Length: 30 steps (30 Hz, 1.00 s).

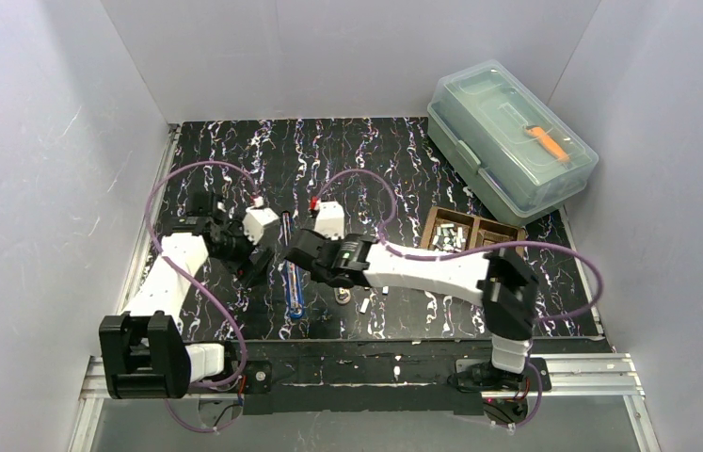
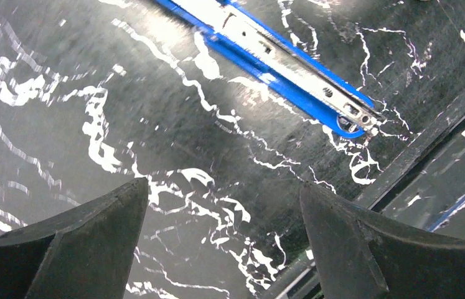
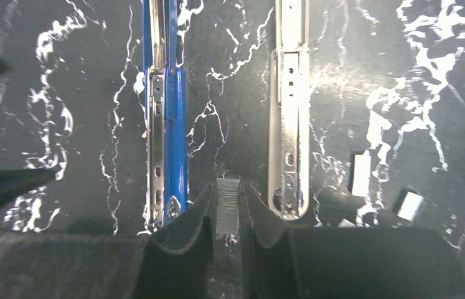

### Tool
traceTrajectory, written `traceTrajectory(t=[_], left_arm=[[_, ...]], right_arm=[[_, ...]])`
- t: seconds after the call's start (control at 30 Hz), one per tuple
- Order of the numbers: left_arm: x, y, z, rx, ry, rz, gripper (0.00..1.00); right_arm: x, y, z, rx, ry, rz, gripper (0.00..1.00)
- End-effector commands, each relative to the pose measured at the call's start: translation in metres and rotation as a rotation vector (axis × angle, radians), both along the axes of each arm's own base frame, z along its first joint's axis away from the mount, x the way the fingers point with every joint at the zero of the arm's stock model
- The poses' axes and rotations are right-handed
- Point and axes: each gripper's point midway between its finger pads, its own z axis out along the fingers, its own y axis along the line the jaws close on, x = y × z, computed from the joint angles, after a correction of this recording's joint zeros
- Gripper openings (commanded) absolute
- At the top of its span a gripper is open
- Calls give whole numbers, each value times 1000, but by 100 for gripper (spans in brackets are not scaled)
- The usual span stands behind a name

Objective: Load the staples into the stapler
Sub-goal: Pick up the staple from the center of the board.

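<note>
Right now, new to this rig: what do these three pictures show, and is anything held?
A left robot arm and a right one, each ending in a two-finger gripper. The wide picture looks down from above; the other two come from a camera on each wrist. On the black table lie an opened blue stapler, a wooden tray of staples and a clear lidded box. The right gripper pinches one staple strip, between the stapler and a silver rail. The left gripper is open and empty.
</note>
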Motion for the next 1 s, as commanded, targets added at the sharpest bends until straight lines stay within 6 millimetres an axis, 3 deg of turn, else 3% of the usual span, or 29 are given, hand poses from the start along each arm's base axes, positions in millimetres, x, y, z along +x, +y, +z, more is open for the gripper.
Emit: traceTrajectory(t=[0.0, 0.23, 0.43, 0.97], left_arm=[[2, -19, -12, 63, -80, -179, 89], [-10, -31, -40, 144, -114, -360, 89], [-17, -30, -61, 209, -148, -451, 88], [-5, -60, -75, 252, -148, -526, 82]], right_arm=[[5, -24, 56, 127, -77, -85, 8], [10, -64, 89, 222, -86, -147, 8], [16, -74, 90, 236, -69, -166, 8], [29, -93, 85, 249, -51, -208, 8]])
